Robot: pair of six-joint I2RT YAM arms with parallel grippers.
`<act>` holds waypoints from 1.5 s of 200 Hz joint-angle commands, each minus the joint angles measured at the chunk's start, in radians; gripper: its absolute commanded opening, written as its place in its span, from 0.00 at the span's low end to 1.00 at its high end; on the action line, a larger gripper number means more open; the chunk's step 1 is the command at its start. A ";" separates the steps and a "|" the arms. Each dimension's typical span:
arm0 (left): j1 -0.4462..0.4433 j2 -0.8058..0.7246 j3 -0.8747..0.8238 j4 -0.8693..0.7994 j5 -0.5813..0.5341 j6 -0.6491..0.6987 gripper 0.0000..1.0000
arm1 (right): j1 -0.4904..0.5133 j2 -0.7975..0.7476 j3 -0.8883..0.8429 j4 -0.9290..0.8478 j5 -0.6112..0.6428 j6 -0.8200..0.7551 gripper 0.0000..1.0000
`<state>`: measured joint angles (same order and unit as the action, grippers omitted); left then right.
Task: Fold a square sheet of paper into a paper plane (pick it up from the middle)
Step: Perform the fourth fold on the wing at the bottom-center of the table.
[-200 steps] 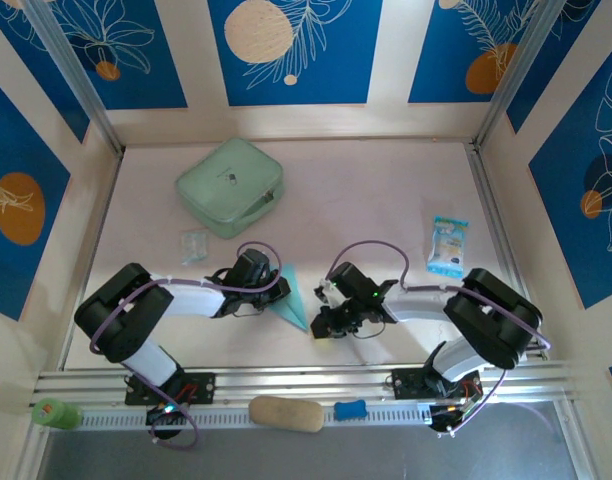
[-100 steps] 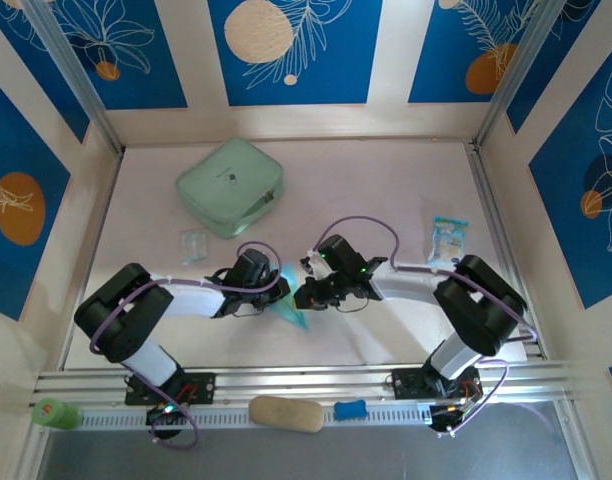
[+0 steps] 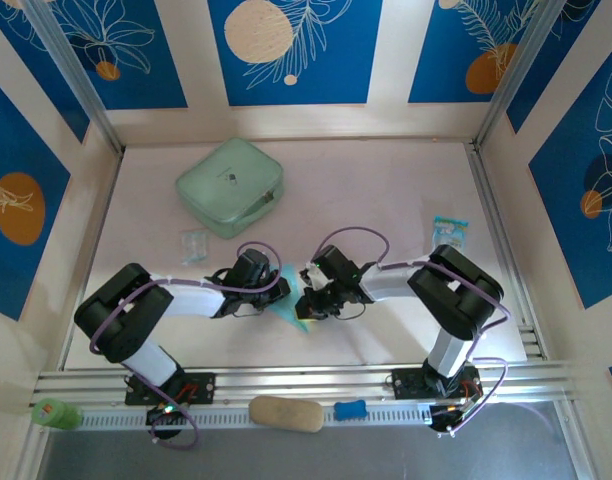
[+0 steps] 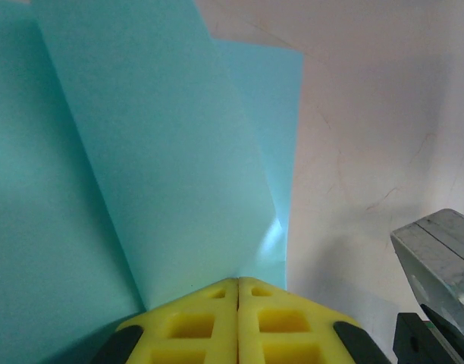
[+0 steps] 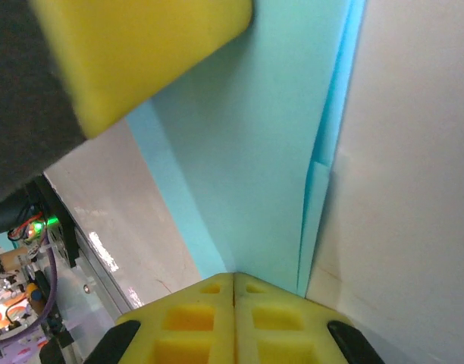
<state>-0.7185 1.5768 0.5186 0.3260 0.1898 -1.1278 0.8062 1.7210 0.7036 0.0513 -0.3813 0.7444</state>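
Left gripper is pressing its yellow pads together, seam shut, and is pinching the paper plane where the creased layers converge at the tips. Right gripper is likewise clamping flush on the plane's folded edge, with a left pad sitting just above the sheet. From overhead, the plane is showing as a narrow cyan wedge between the two grippers, lying on the pale table near the front. A mint-green case is lying well apart at the back left.
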 commanded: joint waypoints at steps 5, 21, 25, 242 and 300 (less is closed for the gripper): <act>-0.001 0.008 -0.043 -0.115 -0.055 0.012 0.07 | 0.021 -0.014 -0.071 -0.054 0.027 -0.011 0.06; -0.001 0.008 -0.045 -0.116 -0.056 0.010 0.07 | 0.025 -0.047 -0.101 -0.066 0.033 -0.015 0.06; -0.001 0.007 -0.045 -0.116 -0.056 0.011 0.07 | 0.026 -0.054 -0.107 -0.069 0.034 -0.014 0.06; 0.001 -0.003 -0.035 -0.133 -0.055 0.019 0.07 | 0.054 -0.033 -0.015 -0.084 -0.014 -0.024 0.06; 0.001 0.003 -0.042 -0.124 -0.061 0.011 0.07 | 0.096 -0.120 -0.198 -0.027 0.004 0.042 0.05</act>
<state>-0.7231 1.5631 0.5114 0.3103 0.1894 -1.1252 0.8707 1.6299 0.5945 0.0811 -0.3645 0.7414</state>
